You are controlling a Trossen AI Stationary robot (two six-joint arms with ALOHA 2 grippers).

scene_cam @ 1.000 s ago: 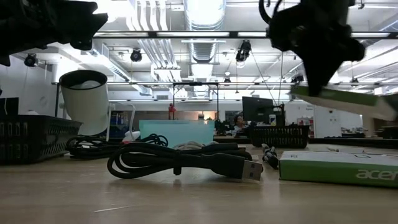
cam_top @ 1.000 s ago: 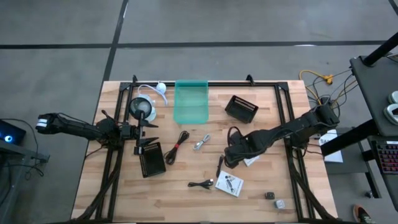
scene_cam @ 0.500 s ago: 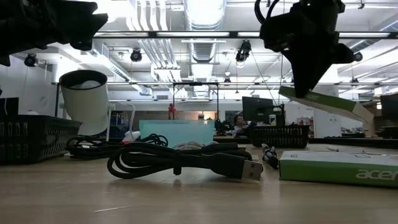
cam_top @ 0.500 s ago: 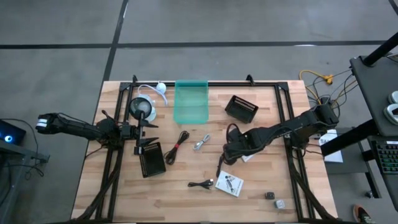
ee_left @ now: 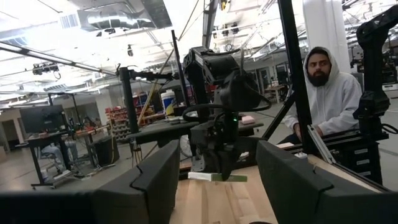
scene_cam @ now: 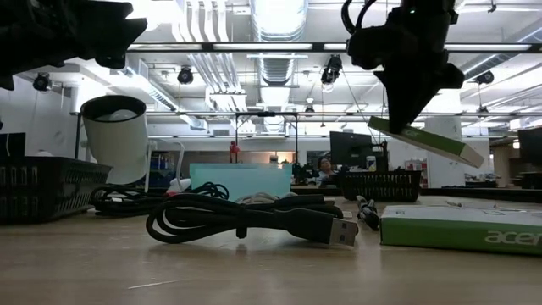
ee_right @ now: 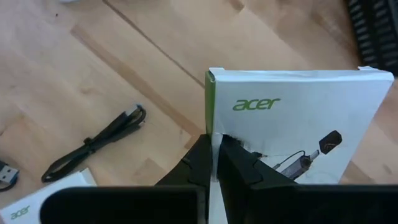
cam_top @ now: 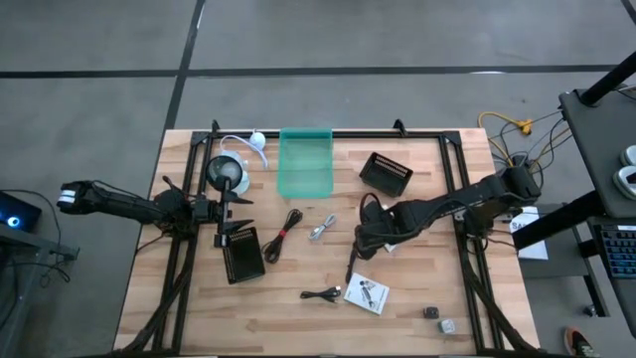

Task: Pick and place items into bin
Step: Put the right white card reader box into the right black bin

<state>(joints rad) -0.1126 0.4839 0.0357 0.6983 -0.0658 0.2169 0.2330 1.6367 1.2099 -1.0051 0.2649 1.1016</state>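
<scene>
White acer card (ee_right: pixel 292 124) – held clear of table, tilted, near centre. Second white card (cam_top: pixel 366 292) flat at 6 o'clock of it. Black cable (cam_top: pixel 321 293) beside that card; black-and-red cable (cam_top: pixel 282 234) at 9 o'clock – silver piece (cam_top: pixel 321 228) between.

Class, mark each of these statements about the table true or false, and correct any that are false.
1. The right gripper holds a white box in the air above the table. True.
2. The green bin already holds a cable. False: nothing shows inside it.
3. The left gripper is carrying a black cable. False: it hangs near the table's left side with its jaws apart and nothing between them.
4. A second printed box lies flat on the table. True.
5. Two small grey blocks sit near the table's front right corner. True.
</scene>
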